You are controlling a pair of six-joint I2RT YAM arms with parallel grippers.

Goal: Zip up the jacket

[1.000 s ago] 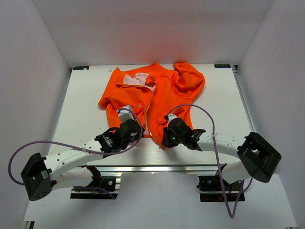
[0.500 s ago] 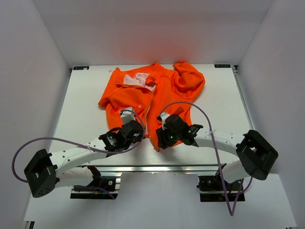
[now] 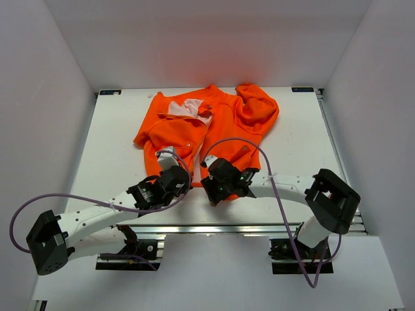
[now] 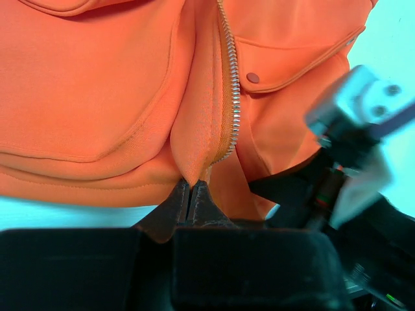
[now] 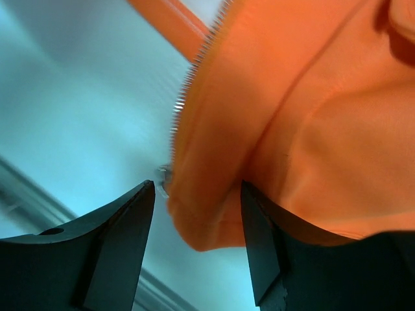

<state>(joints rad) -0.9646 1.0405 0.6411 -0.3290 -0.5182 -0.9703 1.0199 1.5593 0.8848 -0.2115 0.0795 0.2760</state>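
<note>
The bright orange jacket point(image 3: 214, 123) lies spread on the white table, its pale lining point(image 3: 188, 107) showing near the collar. My left gripper point(image 4: 192, 191) is shut on the bottom hem of the left front panel, beside the metal zipper teeth point(image 4: 230, 97). In the top view it sits at the hem's left side point(image 3: 185, 183). My right gripper point(image 5: 198, 194) is open, its jaws standing around the bottom corner of the right panel point(image 5: 214, 220), where a small metal zipper part point(image 5: 162, 175) shows. It is at the hem's middle in the top view point(image 3: 209, 186).
The table's near edge with a metal rail point(image 3: 214, 228) runs just below both grippers. White walls enclose the table on three sides. A purple cable point(image 3: 240, 144) loops over the jacket's lower right part.
My right gripper has moved left along the hem toward the left gripper. The left gripper has shifted slightly and still holds the hem.
</note>
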